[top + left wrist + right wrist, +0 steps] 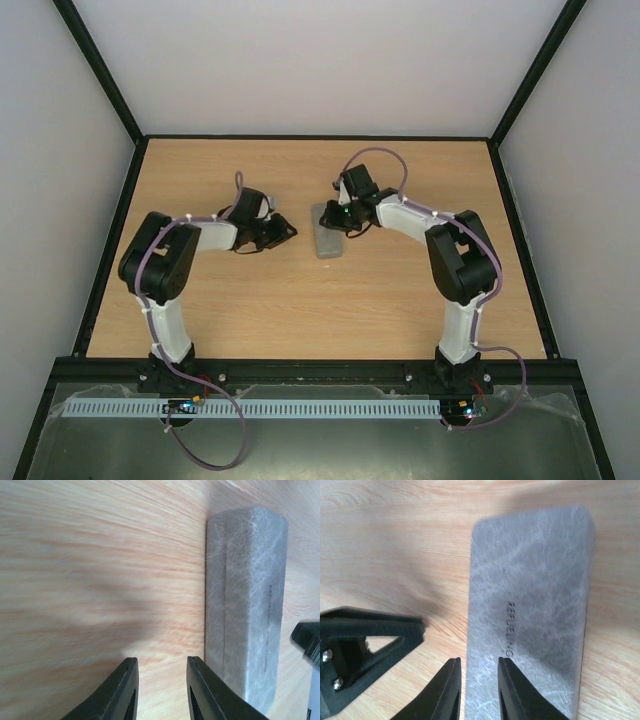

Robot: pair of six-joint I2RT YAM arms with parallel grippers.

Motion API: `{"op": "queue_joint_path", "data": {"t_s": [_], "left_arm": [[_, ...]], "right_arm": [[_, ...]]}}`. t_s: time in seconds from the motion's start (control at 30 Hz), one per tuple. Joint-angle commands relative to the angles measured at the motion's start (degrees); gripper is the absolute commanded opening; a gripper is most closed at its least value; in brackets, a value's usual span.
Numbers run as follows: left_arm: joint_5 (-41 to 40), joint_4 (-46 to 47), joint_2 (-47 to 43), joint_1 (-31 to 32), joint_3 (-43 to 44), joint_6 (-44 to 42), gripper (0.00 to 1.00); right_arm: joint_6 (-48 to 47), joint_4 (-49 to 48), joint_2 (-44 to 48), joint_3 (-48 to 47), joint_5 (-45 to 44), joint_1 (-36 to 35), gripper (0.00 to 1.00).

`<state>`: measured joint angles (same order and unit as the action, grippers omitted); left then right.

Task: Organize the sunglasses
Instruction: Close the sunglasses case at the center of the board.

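Observation:
The grey oblong case (pixel 328 232) lies shut on the wooden table, and also shows in the left wrist view (pixel 247 605) and the right wrist view (pixel 535 605). The sunglasses are not in view in any frame. My left gripper (pixel 283 232) is open and empty, low over the table just left of the case (pixel 162 680). My right gripper (pixel 343 222) is open, its jaws either side of the case's long left edge (pixel 480 685), one over wood, one over the lid. I cannot tell whether it touches.
The left gripper's black finger (pixel 365 640) shows in the right wrist view, close beside the case. Part of the right gripper (pixel 307 640) shows at the edge of the left wrist view. Black frame rails edge the table (pixel 200 320).

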<state>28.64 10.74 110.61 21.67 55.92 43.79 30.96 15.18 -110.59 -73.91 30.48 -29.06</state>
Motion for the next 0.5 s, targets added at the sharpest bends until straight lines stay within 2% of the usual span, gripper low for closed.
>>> {"op": "queue_joint_path", "data": {"t_s": [0.0,0.03,0.13,0.17,0.23,0.3,0.47], "left_arm": [[-0.18,-4.03,-8.38,-2.32,-4.44,-2.39,0.36],[-0.39,-5.00,-10.45,-2.77,-5.81,-2.78,0.46],[-1.38,-8.29,-17.53,-3.38,-8.13,-4.03,0.76],[-1.79,-9.65,-19.53,-3.38,-8.65,-4.38,0.95],[-2.65,-12.28,-23.50,-3.39,-9.48,-4.89,0.99],[-3.43,-14.71,-27.57,-3.45,-10.29,-5.35,0.99],[-4.43,-20.02,-35.83,-3.69,-11.81,-5.95,0.99]], "right_arm": [[-1.99,5.79,1.42,-6.08,-5.71,0.82,0.29],[-2.11,6.81,1.05,-7.12,-7.08,1.29,0.34],[-2.13,10.73,-1.07,-10.96,-12.15,3.04,0.35],[-2.26,12.02,-2.14,-12.22,-14.63,3.55,0.34],[-3.08,15.09,-4.99,-15.47,-19.40,3.95,0.31],[-3.71,17.43,-9.10,-18.64,-22.25,4.29,0.23],[-3.92,17.18,-14.63,-22.77,-20.88,4.39,0.20]]}}
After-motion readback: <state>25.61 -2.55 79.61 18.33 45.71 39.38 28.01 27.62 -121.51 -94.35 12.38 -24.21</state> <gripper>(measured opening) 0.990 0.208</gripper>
